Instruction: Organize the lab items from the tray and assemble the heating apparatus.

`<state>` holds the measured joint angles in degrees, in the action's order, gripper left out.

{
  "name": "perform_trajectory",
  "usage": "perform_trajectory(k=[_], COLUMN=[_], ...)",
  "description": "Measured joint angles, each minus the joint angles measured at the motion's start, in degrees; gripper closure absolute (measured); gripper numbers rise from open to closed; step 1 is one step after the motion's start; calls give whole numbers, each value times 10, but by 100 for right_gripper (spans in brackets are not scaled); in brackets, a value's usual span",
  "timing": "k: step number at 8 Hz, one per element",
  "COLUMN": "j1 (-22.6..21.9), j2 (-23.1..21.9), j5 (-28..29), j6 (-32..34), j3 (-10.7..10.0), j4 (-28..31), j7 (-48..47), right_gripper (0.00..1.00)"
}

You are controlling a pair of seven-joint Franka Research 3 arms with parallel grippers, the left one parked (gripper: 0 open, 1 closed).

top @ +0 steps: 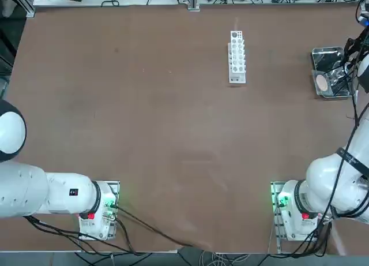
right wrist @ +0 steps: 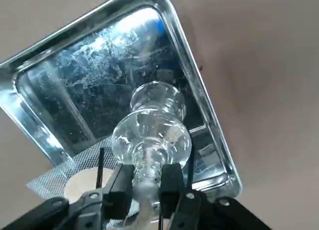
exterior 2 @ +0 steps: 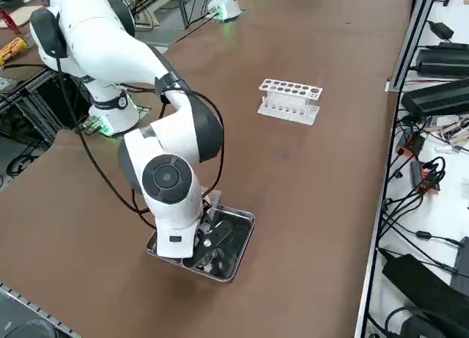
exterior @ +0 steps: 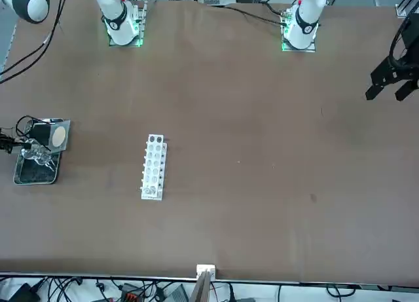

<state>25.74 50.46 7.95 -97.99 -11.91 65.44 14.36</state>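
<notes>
While the right end effector (right wrist: 147,177) has its fingers closed around the neck of the clear glass burner (right wrist: 152,137), that burner's right over the shiny metal tray (right wrist: 219,125) on the brown desk (top: 144,104). The grey mesh (right wrist: 56,181) with its tan centre overlaps the tray's rim, and thin black rods (right wrist: 100,167) show near the burner. White holed rack (top: 237,58) stands well apart from the tray, btw. Small dark label (exterior 2: 174,238) on the right arm's too tiny to read.

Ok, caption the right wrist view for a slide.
Pincer gripping the clear glass burner over the shiny metal tray.
</notes>
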Motion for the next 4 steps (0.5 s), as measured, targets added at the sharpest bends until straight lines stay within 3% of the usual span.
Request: perform_trajectory(k=[4], j1=[-1], j2=[0], j5=[0], j6=[-23], j3=[2], j4=[-4], j7=[0], right_gripper=[69])
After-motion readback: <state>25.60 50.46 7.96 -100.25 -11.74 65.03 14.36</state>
